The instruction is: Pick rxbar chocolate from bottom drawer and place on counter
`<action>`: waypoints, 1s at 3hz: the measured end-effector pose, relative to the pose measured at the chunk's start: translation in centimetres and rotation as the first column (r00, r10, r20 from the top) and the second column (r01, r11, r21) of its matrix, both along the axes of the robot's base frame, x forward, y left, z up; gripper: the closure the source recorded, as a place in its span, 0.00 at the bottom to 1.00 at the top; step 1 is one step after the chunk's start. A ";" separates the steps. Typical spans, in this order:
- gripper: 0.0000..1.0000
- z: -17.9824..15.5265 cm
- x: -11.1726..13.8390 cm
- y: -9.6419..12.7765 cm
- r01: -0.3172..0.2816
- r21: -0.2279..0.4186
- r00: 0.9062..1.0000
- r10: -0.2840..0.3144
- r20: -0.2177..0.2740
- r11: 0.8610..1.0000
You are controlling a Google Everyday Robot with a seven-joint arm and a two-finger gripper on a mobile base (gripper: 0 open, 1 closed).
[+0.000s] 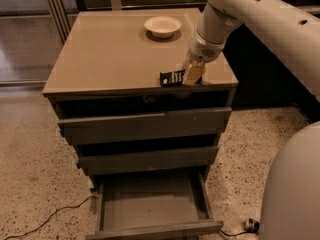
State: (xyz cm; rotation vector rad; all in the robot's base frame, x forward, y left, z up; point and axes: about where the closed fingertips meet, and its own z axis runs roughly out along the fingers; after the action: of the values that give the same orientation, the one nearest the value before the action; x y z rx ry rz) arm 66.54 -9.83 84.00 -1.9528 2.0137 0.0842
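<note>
The rxbar chocolate (171, 78), a small black wrapper with white lettering, is at the front right edge of the tan counter (110, 54), just at the surface. My gripper (192, 74) comes down from the upper right and is shut on the bar's right end. The bottom drawer (150, 206) is pulled out below the cabinet, and its grey tray shows nothing inside. The two grey drawers above it are pushed in.
A white bowl (162, 26) stands at the back of the counter. My arm fills the upper right and another part of it the lower right. A cable (45, 219) lies on the speckled floor at the left, and a plug (250, 225) at the right of the drawer.
</note>
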 end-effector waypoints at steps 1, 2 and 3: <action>1.00 1.3 2.4 1.3 -0.014 0.000 0.999 0.014 0.035 1.000; 1.00 1.2 4.7 3.1 -0.030 0.016 0.998 0.029 0.052 0.999; 1.00 0.4 6.0 4.1 -0.037 0.029 0.998 0.036 0.048 0.999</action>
State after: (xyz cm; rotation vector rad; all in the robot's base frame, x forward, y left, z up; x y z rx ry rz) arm 72.55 -5.68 84.36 -1.9552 1.9369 0.0755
